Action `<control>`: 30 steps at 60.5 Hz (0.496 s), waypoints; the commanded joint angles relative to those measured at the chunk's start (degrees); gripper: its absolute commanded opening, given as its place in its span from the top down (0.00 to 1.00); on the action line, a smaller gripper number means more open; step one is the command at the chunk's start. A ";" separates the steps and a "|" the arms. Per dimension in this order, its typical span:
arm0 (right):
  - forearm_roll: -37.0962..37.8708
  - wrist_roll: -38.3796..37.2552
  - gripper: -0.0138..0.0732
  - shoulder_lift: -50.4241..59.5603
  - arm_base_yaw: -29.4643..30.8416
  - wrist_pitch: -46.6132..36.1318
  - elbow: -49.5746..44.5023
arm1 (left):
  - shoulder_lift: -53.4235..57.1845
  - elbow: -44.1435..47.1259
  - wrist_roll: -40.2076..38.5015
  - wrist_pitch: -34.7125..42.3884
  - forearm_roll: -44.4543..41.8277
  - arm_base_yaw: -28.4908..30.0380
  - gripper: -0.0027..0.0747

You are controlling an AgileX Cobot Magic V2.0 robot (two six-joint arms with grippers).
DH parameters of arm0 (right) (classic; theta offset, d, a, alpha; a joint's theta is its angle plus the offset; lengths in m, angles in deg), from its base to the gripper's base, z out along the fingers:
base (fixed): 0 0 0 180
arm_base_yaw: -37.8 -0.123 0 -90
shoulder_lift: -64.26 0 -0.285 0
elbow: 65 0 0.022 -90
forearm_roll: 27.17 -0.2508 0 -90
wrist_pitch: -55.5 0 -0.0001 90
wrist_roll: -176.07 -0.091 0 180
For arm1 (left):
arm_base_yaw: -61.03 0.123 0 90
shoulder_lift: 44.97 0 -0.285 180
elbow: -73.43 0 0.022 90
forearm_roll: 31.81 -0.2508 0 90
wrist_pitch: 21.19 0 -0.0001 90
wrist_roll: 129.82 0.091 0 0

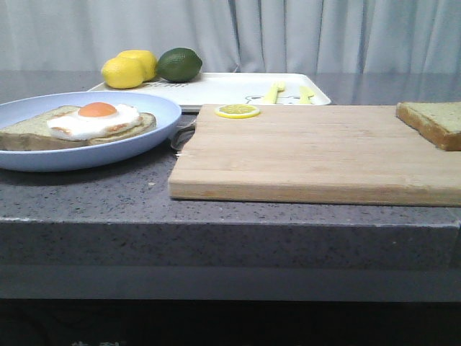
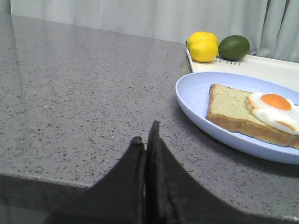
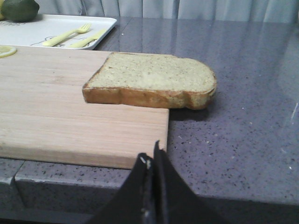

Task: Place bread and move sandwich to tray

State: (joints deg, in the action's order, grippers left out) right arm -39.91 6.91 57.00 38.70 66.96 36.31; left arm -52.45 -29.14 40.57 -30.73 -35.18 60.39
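The bread [image 1: 436, 121] lies on the right end of the wooden cutting board [image 1: 310, 155], overhanging its edge; it also shows in the right wrist view [image 3: 152, 79]. The sandwich [image 1: 79, 124], a slice with a fried egg, sits on the light-blue plate [image 1: 155, 108] at the left; it also shows in the left wrist view [image 2: 252, 114]. The white tray [image 1: 223, 88] stands behind them. My left gripper [image 2: 145, 133] is shut and empty, low over the counter short of the plate [image 2: 196, 100]. My right gripper [image 3: 152, 154] is shut and empty, short of the board's near corner. Neither gripper shows in the front view.
Two lemons [image 1: 130, 68] and a lime [image 1: 179, 64] sit at the tray's far left. A yellow fork and knife [image 1: 288, 94] lie on the tray. A lemon slice [image 1: 238, 111] lies on the board's far edge. The counter's front edge [image 1: 230, 223] runs just before the board.
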 commanded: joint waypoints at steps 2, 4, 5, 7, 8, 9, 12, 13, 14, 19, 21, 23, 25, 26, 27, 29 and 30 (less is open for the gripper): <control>-0.42 0.03 0.93 1.21 0.30 -4.39 0.16 | 1.27 0.66 -0.45 4.57 0.43 0.13 0.99; -0.41 0.03 0.93 1.21 0.30 -4.54 0.16 | 1.27 0.66 -0.45 4.57 0.43 0.13 0.99; -0.41 0.03 0.93 1.21 0.30 -4.86 0.16 | 1.27 0.66 -0.45 4.57 0.43 0.13 0.99; -0.41 0.03 0.93 1.21 0.30 -5.27 0.16 | 1.27 0.66 -0.45 4.57 0.43 0.13 0.99; -0.41 0.03 0.93 1.21 0.30 -5.50 0.16 | 1.27 0.66 -0.45 4.57 0.43 0.13 0.99; -0.41 0.03 0.93 1.21 0.30 -5.59 0.16 | 1.27 0.66 -0.45 4.57 0.43 0.13 0.99; -0.41 0.03 0.93 1.21 0.30 -5.67 0.16 | 1.27 0.66 -0.45 4.57 0.43 0.13 0.99; -0.41 0.03 0.93 1.21 0.30 -5.72 0.16 | 1.27 0.66 -0.45 4.57 0.43 0.13 0.99; -0.41 0.03 0.93 1.21 0.30 -5.72 0.16 | 1.27 0.66 -0.45 4.57 0.43 0.13 0.99; -0.41 0.03 0.93 1.21 0.30 -5.67 0.16 | 1.27 0.66 -0.45 4.68 0.43 0.13 0.99; -0.47 0.03 0.93 1.21 0.30 -5.72 0.16 | 1.27 0.66 -0.45 4.68 0.43 0.13 0.99; -0.47 0.03 0.93 1.21 0.30 -5.78 0.16 | 1.27 0.66 -0.45 4.78 0.43 0.13 0.99; -0.47 0.03 0.93 1.21 0.30 -6.05 0.16 | 1.27 0.66 -0.45 5.27 0.33 0.13 0.99; -0.53 0.03 0.93 1.21 0.30 -6.19 0.16 | 1.27 0.66 -0.45 5.56 0.33 0.13 0.99; -0.52 0.03 0.93 1.21 0.30 -6.37 0.16 | 1.27 0.66 -0.45 5.87 0.33 0.13 0.99; -0.52 0.03 0.93 1.21 0.30 -7.00 0.21 | 1.27 0.66 -0.45 6.99 0.33 0.13 0.99; -0.52 0.03 0.93 1.21 0.30 -7.44 0.21 | 1.27 0.66 -0.45 7.42 0.33 0.13 0.99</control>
State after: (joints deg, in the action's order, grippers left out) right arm -39.91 6.91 57.00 38.70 65.94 36.31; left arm -52.45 -29.14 40.57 -30.35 -35.18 60.39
